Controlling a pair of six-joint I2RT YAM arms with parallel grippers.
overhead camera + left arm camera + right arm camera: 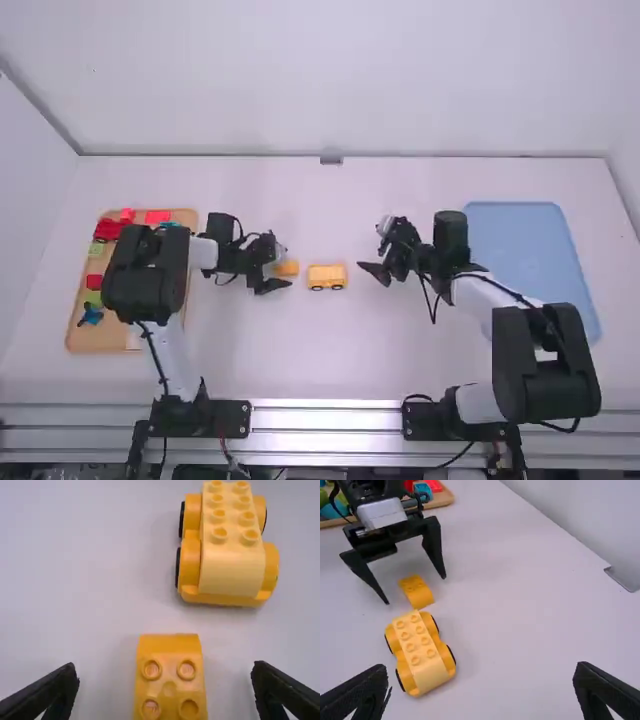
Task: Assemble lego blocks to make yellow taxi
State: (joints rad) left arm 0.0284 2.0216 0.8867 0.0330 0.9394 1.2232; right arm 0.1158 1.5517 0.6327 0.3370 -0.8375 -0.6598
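In the high view my left gripper (284, 264) is open at the small orange-yellow block (288, 268). The left wrist view has this gripper (165, 682) with its fingers on either side of the studded block (170, 680), touching neither side. Just right of it in the high view sits the yellow wheeled car (327, 277), upright, a pale yellow studded piece (232, 545) on its top. My right gripper (372, 249) stands open to the right of the car; the right wrist view has this gripper (481, 687) with nothing between its fingers.
A wooden tray (82, 337) with red, green and blue pieces lies at the far left, partly under the left arm. A blue tray (530, 250) lies on the right, partly behind the right arm. A small metal plate (331, 160) is at the back edge.
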